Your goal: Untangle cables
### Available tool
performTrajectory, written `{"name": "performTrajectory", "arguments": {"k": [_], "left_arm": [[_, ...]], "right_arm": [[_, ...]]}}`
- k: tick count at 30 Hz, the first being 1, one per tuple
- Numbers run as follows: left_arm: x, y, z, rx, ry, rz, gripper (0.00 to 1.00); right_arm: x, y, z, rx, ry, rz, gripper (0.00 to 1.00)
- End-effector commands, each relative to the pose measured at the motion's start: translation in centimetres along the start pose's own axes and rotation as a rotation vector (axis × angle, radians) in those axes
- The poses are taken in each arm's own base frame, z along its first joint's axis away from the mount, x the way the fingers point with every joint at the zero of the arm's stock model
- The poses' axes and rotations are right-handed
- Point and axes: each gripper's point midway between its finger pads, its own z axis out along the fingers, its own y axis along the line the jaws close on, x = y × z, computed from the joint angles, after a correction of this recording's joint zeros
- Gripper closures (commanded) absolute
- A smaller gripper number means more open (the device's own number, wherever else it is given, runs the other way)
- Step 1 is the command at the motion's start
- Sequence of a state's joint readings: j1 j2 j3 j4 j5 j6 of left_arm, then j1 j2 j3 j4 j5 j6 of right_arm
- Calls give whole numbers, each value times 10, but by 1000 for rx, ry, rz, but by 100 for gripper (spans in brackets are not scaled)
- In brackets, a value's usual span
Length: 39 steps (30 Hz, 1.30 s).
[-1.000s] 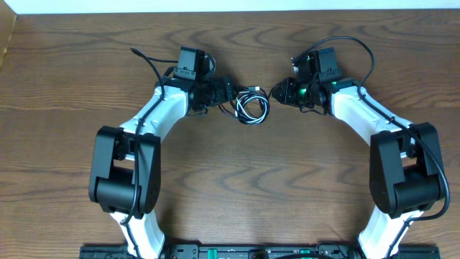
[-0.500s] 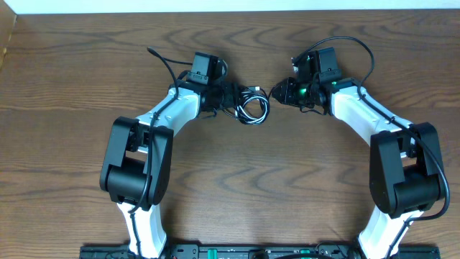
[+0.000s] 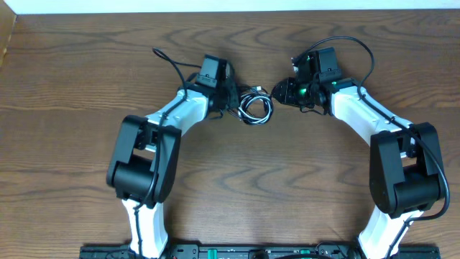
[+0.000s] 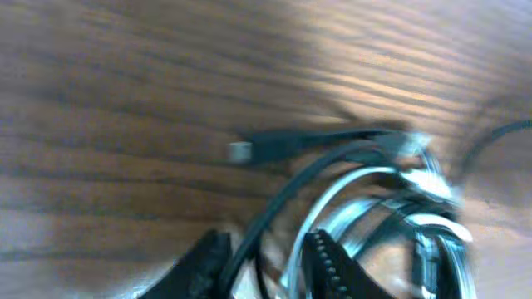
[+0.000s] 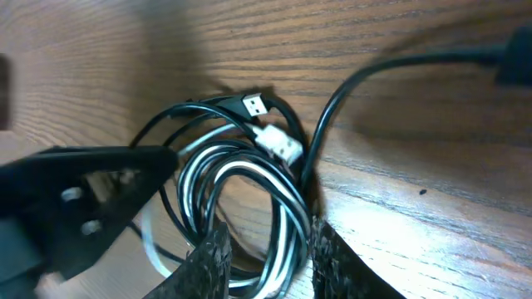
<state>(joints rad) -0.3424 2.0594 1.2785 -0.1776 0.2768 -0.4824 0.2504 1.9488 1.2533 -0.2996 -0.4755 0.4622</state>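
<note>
Dark brown wood-grain tabletop, a pale white strip along its far edge.

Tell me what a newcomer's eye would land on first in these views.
A tangled coil of black and white cables lies on the wooden table, in the upper middle of the overhead view. The left gripper and right gripper face each other across it, both open and close in. In the left wrist view, a black strand runs between the left fingers.
</note>
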Motion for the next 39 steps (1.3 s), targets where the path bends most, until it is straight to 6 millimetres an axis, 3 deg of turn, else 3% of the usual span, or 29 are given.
{"name": "performTrajectory", "arguments": {"k": [1, 7, 11, 28, 32, 38, 39], "left_arm": [[5, 25, 14, -103, -1, -93, 73], [5, 27, 14, -113, -5, -107, 76], [17, 23, 16, -123, 26, -124, 80], [41, 3, 21, -157, 47, -141, 80], [54, 26, 14, -330, 11, -262, 81], [54, 18, 15, -330, -5, -253, 81], [54, 16, 15, -325, -8, -250, 85]], "right_arm": [[2, 1, 1, 2, 5, -18, 72], [1, 0, 1, 12, -1, -18, 72], [0, -2, 1, 21, -5, -19, 72], [-2, -7, 1, 49, -18, -19, 71], [-3, -8, 1, 53, -20, -26, 71], [-3, -10, 0, 66, -23, -30, 70], [-4, -11, 0, 72, -25, -30, 70]]}}
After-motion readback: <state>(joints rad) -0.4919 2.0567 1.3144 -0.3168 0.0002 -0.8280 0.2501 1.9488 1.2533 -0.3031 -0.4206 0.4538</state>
